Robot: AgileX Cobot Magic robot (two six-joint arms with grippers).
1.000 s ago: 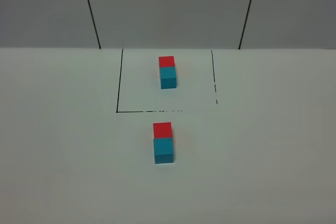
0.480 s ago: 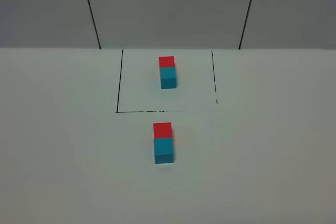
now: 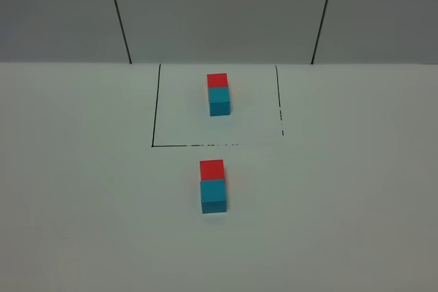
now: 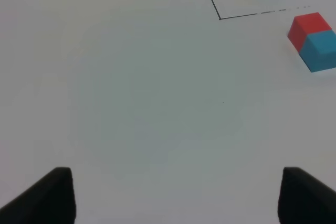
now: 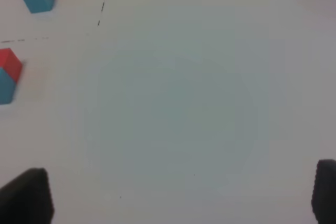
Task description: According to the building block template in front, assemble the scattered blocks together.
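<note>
White bench [image 3: 82, 203] first: the building block template [image 3: 218, 94] sits inside its black-line square [image 3: 153, 114], far side. Just outside it, the scattered blocks [image 3: 213, 187] are touching, red behind cyan. Left fingers [image 4: 55, 195] and right fingers [image 5: 29, 195] spread wide, holding nothing.

A matte red cube [image 3: 211, 169] joins a matte cyan-blue cube [image 3: 213, 195] on the plain white surface [image 3: 82, 203]; the black-line-framed red-and-cyan block template [image 3: 218, 93] repeats those colours.
</note>
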